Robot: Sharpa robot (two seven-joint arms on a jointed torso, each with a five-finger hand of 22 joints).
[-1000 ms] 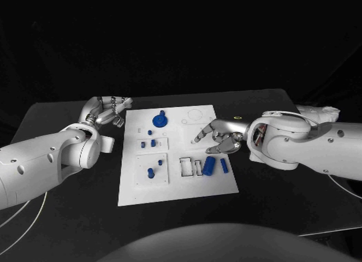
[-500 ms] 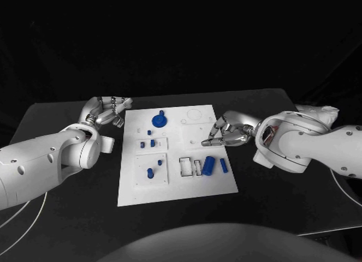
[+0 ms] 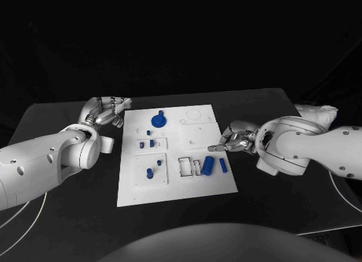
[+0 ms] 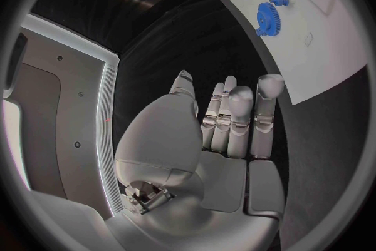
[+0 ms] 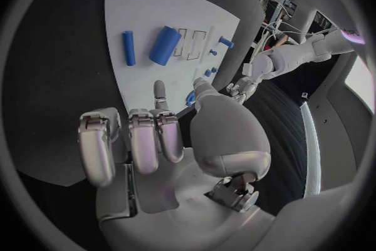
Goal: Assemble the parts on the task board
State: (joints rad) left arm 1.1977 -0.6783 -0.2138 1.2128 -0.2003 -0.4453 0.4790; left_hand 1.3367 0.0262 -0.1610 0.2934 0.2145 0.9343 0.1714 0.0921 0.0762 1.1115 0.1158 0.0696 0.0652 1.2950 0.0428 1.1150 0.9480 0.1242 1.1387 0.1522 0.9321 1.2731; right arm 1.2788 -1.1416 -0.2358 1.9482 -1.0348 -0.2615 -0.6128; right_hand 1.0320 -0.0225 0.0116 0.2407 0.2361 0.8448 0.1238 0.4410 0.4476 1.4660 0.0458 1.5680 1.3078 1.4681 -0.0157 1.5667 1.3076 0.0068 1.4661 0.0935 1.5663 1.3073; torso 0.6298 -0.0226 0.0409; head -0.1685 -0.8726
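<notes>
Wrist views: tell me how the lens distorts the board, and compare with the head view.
Left wrist view: board edges bow along the circle's rim. Right wrist view: board edge bends too. Head view: board edges stay straight, evenly lit against black.

You will find nothing to read here. The task board (image 3: 177,188) carries no legible text, label or number.
</notes>
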